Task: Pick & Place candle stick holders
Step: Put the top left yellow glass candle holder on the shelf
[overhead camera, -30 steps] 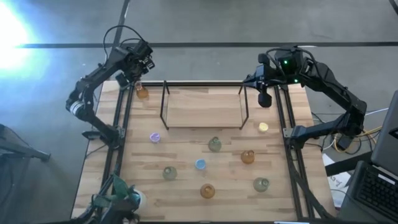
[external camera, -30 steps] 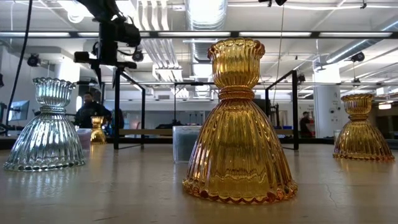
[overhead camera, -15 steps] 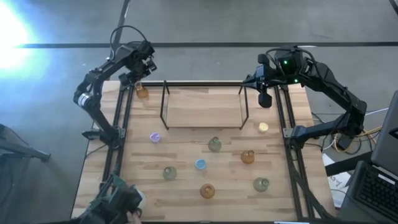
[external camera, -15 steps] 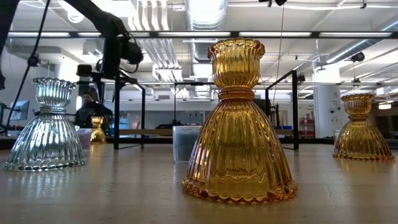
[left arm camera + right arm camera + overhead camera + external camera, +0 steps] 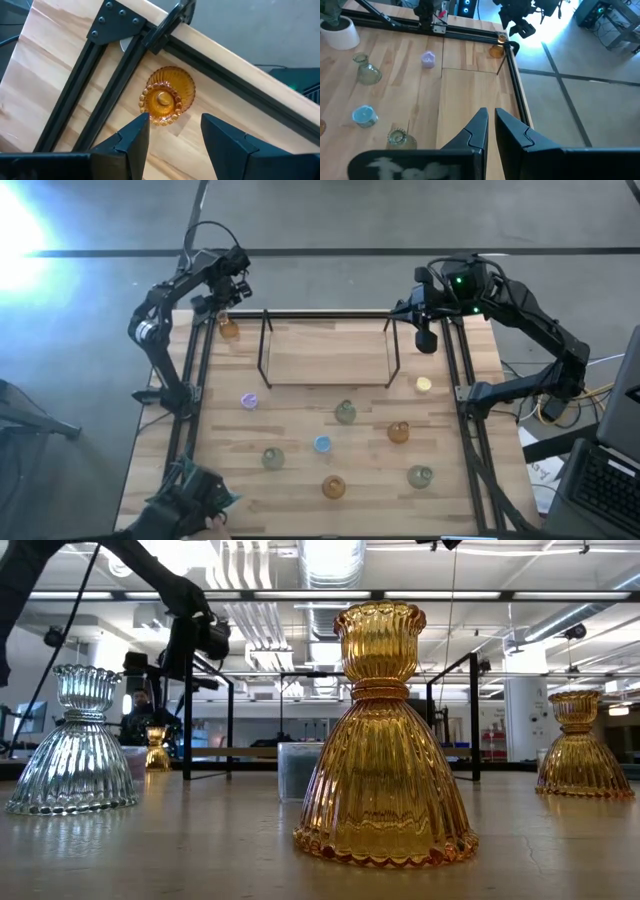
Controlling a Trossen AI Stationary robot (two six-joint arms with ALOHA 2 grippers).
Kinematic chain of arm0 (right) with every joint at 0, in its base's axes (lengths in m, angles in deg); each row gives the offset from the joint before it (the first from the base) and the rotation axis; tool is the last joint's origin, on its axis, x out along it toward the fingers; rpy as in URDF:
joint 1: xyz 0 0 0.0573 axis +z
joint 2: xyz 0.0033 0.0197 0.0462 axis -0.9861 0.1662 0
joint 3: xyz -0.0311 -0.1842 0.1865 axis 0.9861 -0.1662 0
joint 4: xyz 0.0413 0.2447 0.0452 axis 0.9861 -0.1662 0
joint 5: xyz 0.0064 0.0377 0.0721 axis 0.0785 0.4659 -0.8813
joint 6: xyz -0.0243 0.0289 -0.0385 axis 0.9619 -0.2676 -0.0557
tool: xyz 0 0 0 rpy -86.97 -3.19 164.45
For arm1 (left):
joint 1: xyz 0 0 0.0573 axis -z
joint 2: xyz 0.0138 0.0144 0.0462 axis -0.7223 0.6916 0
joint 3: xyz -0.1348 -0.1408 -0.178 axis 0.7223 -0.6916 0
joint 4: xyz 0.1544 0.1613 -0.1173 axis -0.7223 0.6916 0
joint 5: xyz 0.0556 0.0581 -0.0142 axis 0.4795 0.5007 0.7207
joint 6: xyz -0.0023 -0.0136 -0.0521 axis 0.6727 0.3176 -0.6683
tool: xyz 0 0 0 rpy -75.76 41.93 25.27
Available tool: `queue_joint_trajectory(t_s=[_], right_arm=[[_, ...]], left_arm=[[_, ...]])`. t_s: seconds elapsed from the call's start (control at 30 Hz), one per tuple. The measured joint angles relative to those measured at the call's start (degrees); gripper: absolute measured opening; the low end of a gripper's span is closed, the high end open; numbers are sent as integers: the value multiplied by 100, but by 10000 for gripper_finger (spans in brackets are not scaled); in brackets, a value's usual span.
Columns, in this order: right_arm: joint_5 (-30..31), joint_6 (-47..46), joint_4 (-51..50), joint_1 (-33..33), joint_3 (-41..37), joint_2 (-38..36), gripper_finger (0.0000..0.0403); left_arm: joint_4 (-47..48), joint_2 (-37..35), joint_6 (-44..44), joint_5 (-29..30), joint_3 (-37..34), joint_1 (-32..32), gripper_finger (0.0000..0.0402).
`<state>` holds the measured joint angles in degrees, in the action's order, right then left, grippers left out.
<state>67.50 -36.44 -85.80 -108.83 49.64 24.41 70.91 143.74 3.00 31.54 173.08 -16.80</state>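
An amber candle stick holder (image 5: pixel 229 329) stands upright on its base in the table's far left corner, inside the black frame rail; it is also in the left wrist view (image 5: pixel 166 95) and small in the low view (image 5: pixel 157 748). My left gripper (image 5: pixel 222 306) hangs open just above it, pointing steeply down, one finger on each side (image 5: pixel 172 125), touching nothing. My right gripper (image 5: pixel 425 338) waits shut and empty above the far right corner (image 5: pixel 491 122). Several other holders stand about the table: purple (image 5: pixel 249 401), blue (image 5: pixel 322 444), yellow (image 5: pixel 424 384), grey-green (image 5: pixel 345 413) and amber (image 5: pixel 398 432).
A black wire rack over a raised wooden board (image 5: pixel 328 352) fills the far middle. Black frame rails (image 5: pixel 195 370) run along both table sides. A leafy green plant (image 5: pixel 190 498) sits at the near left corner. In the low view a large amber holder (image 5: pixel 385 740) stands close.
My left gripper has sunk toward the amber holder in the far left corner, rolling a little as it came down, its fingers staying open. The plant at the near left corner has shifted.
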Motion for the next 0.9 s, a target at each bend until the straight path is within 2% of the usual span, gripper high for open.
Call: queue_joint_trajectory(t_s=[0.9], right_arm=[[2, 4, 3, 0, -1, 2, 27]], left_arm=[[5, 361, 378, 2, -33, -22, 183]])
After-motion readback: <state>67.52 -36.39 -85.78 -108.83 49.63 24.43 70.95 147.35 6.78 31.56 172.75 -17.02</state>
